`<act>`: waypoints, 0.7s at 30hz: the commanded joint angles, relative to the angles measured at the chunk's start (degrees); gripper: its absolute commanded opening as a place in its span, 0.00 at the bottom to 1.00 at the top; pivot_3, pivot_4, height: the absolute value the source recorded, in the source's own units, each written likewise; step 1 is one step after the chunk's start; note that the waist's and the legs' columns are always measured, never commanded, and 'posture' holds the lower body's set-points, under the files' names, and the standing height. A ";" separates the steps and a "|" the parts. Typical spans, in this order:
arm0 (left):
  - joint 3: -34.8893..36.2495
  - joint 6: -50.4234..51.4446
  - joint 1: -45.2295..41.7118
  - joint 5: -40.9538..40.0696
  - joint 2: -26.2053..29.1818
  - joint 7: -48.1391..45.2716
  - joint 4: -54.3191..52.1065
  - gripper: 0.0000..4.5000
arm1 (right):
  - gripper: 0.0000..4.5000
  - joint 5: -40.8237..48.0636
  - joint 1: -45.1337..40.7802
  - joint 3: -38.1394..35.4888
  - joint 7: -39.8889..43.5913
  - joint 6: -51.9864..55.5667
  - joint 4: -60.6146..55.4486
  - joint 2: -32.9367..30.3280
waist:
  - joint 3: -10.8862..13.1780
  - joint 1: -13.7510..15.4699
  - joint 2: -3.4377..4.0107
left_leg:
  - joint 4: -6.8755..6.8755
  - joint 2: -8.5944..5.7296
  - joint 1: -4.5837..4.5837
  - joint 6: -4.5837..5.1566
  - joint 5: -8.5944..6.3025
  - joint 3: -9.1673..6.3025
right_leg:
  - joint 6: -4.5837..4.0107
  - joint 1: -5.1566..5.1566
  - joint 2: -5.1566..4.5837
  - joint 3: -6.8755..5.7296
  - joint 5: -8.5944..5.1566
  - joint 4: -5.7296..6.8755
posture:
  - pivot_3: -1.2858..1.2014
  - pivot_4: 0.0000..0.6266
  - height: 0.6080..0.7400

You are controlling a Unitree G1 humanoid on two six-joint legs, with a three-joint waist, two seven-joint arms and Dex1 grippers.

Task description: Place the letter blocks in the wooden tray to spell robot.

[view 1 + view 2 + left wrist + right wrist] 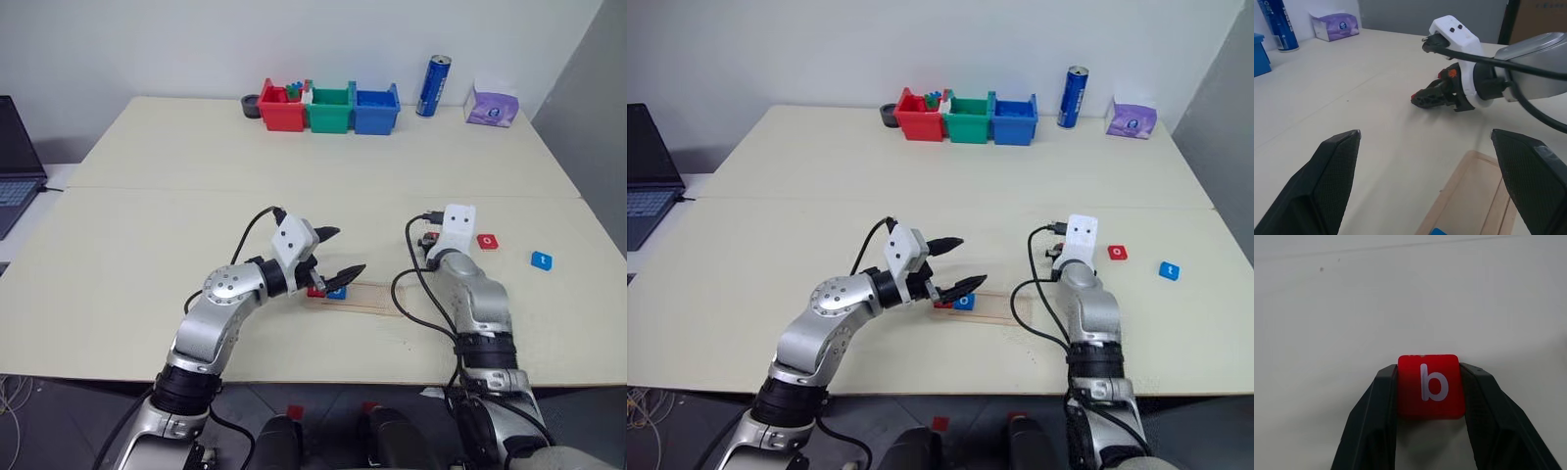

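Note:
In the right wrist view a red letter block [1431,384] marked "b" sits clamped between the two black fingers of my right gripper [1431,377], just over the pale table. That gripper [429,243] is to the right of the wooden tray [370,298]. A red block [315,291] and a blue block [337,292] lie side by side at the tray's left end. My left gripper [345,252] hovers open just above them, holding nothing. Further right on the table lie a red "o" block [487,241] and a blue "t" block [541,260].
Red [281,108], green [330,110] and blue [376,111] bins stand in a row at the table's far edge, with a blue can [433,86] and a purple tissue pack [492,106] to their right. A laptop [15,157] sits off the table's left side.

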 commanded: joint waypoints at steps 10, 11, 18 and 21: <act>-4.21 0.77 2.76 -6.17 6.48 -12.70 -7.85 1.00 | 0.33 6.89 14.09 -1.03 10.13 40.85 -44.21 -6.47 | 0.01 -0.15 0.02 | 0.03 0.01 -0.11 -0.01 0.00 -0.04 | 0.27 -0.11 0.06 -0.02 -0.16 0.01 | 0.52 0.24 1.00; -4.34 0.51 2.55 -6.09 6.70 -13.25 -7.43 1.00 | 0.33 6.91 14.29 -1.43 10.32 42.72 -45.46 -6.04 | 0.01 -0.18 0.02 | 0.03 0.01 -0.10 -0.01 0.00 -0.04 | 0.28 -0.11 0.07 -0.02 -0.17 0.01 | 0.52 0.24 1.00; -5.08 -0.44 0.68 -5.20 5.43 -13.71 -5.11 1.00 | 0.33 6.32 17.03 -2.28 9.48 44.27 -46.65 -2.83 | 0.01 -0.13 0.02 | 0.05 -0.01 -0.11 -0.01 0.00 0.00 | 0.29 -0.11 0.07 -0.01 -0.18 -0.04 | 0.52 0.24 1.00; -5.39 -0.53 0.71 -5.06 5.08 -13.79 -5.08 1.00 | 0.33 6.31 17.98 -2.57 9.44 44.27 -45.92 -1.88 | 0.00 -0.12 0.01 | 0.04 0.00 -0.16 -0.01 0.00 0.00 | 0.29 -0.12 0.07 0.00 -0.18 -0.07 | 0.52 0.24 1.00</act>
